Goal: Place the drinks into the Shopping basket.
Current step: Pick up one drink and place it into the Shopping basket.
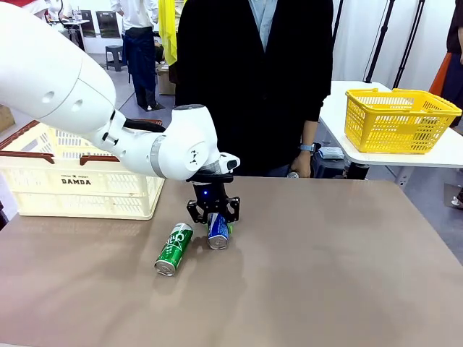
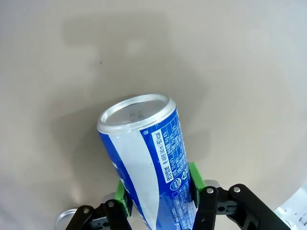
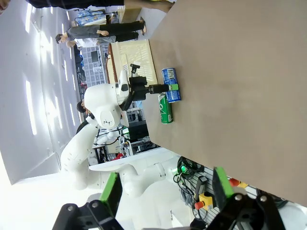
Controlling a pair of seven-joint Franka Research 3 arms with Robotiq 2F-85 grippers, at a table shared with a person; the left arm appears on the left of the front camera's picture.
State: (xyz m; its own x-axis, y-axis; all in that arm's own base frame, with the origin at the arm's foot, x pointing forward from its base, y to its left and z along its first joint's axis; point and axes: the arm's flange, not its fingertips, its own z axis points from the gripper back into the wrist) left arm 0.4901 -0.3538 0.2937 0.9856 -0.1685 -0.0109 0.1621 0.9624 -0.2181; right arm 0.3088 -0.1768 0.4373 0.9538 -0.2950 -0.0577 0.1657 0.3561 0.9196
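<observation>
The left gripper point(image 1: 212, 215) reaches down from the white arm onto the blue-and-white can point(image 1: 218, 232), which lies on its side on the brown surface point(image 1: 325, 275), a little toward 9 o'clock from the middle, its silver end facing 6 o'clock. In the left wrist view the left gripper point(image 2: 158, 189) has its green pads point(image 2: 195, 181) pressed against both flanks of the blue-and-white can point(image 2: 144, 153), so it is clamped on that can, whose silver end points toward 12 o'clock in that view. Just beside it in the front view, at 8 o'clock from it, the green can point(image 1: 173, 249) lies on its side too, apart from the gripper, its long axis running from 1 to 7 o'clock. The cream Shopping basket point(image 1: 76, 196), with brown rim handles, stands at 10 o'clock from the cans at the surface's left far corner, well apart from them. A person point(image 1: 253, 72) in a dark jacket stands at 12 o'clock behind the far edge. At 2 o'clock a yellow mesh basket point(image 1: 398, 119) sits on a separate white table point(image 1: 441, 155). In the right wrist view the right gripper point(image 3: 165, 189) holds its fingers wide apart with nothing between them, and the blue-and-white can point(image 3: 170, 82), the green can point(image 3: 165, 109) and the Shopping basket point(image 3: 136, 60) show far off toward 12 o'clock.
</observation>
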